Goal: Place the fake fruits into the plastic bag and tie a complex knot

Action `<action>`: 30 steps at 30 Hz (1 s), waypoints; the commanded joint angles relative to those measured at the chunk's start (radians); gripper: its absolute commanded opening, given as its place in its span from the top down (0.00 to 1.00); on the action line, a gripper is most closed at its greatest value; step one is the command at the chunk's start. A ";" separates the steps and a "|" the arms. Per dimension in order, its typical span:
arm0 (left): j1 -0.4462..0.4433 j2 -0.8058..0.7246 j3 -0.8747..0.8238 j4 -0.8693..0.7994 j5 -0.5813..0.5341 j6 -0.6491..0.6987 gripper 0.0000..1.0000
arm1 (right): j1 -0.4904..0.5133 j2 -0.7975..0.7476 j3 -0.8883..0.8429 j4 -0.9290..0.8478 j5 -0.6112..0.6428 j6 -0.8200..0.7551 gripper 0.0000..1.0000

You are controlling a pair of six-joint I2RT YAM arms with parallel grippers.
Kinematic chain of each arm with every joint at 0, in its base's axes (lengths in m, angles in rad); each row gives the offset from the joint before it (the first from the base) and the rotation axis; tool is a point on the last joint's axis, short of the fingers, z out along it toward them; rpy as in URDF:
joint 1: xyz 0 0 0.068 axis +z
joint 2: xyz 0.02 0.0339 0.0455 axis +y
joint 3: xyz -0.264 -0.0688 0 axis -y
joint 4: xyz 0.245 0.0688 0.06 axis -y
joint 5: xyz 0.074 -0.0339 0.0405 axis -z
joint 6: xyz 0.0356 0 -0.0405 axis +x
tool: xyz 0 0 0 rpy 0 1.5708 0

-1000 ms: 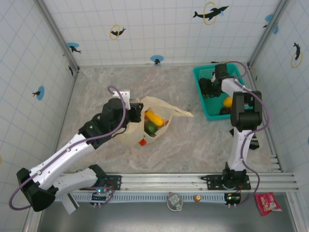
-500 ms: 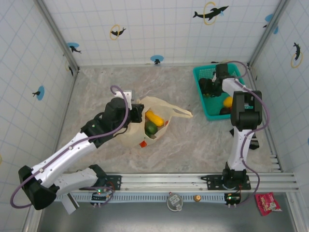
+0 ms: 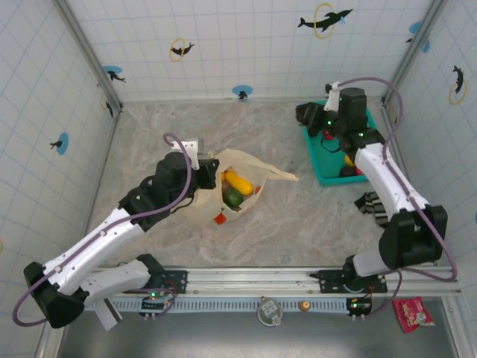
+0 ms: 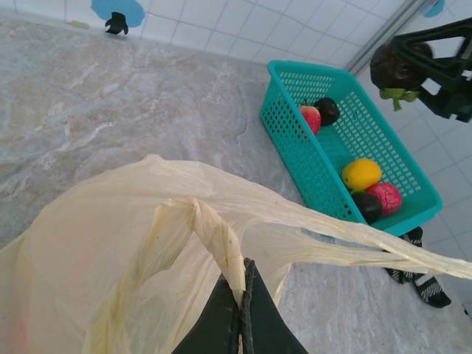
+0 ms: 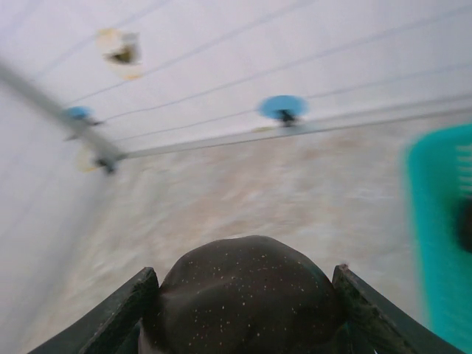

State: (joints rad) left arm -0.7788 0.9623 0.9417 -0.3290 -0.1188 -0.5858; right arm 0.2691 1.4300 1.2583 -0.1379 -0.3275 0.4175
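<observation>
Marbled bench: left hand pinches bag handle, right hand clamps brown fruit, best released squarely over bag mouth.

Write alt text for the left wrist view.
The left gripper, shut, pinches a twisted strip of the cream-yellow plastic bag, whose mouth spreads across the foreground over a marbled table. Beyond, a teal basket holds red, yellow, pink and dark fake fruits; top right, the right gripper holds a dark brown fruit in the air.

Right wrist view: teal mesh plastic basket motion-blurred, cut by right edge; dark brown speckled toy fruit cropped at bottom.
</observation>
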 commanded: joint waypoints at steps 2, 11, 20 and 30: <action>0.003 -0.028 0.019 -0.015 -0.030 -0.018 1.00 | 0.179 -0.066 -0.038 0.070 -0.105 -0.051 0.51; 0.003 -0.068 -0.019 -0.014 -0.050 -0.038 1.00 | 0.535 -0.153 -0.180 0.026 0.081 -0.242 0.51; 0.003 -0.083 -0.020 -0.014 -0.043 -0.038 1.00 | 0.595 -0.086 -0.283 0.066 0.224 -0.233 0.50; 0.003 -0.122 -0.021 -0.014 -0.072 -0.032 1.00 | 0.607 0.157 -0.162 0.167 0.200 -0.144 0.41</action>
State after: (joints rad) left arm -0.7788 0.8661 0.9192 -0.3363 -0.1596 -0.6098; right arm 0.8696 1.5589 1.0351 -0.0628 -0.1249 0.2295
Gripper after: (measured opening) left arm 0.046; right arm 0.603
